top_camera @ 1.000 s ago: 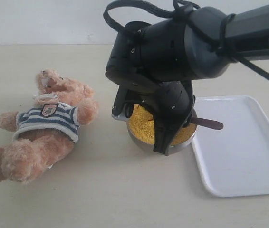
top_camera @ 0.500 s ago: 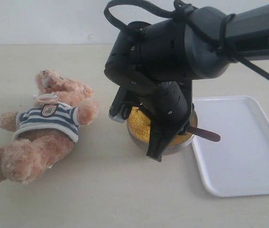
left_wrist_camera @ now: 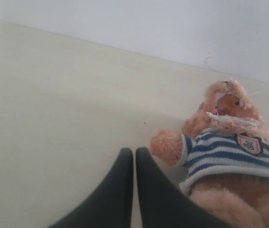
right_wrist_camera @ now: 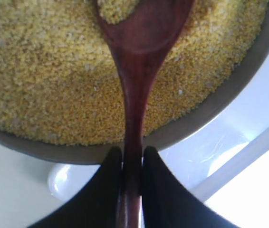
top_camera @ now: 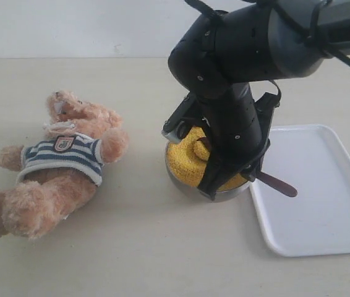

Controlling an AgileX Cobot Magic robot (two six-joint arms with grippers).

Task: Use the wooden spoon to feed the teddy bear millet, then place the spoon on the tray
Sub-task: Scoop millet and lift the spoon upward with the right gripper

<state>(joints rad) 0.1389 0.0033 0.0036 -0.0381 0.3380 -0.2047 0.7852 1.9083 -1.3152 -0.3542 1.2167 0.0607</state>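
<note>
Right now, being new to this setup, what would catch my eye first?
The black arm over the middle, its right tool shut on the wooden spoon, whose bowl sits in bright yellow millet in a metal bowl. A teddy bear in a striped shirt lies left of the bowl; a white tray sits to its right.

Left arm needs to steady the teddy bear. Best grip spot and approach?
Teddy bear lies on its back, arms splayed. I'd pinch the slim arm nearest the shut left end effector, from above; the torso looks too bulky.
</note>
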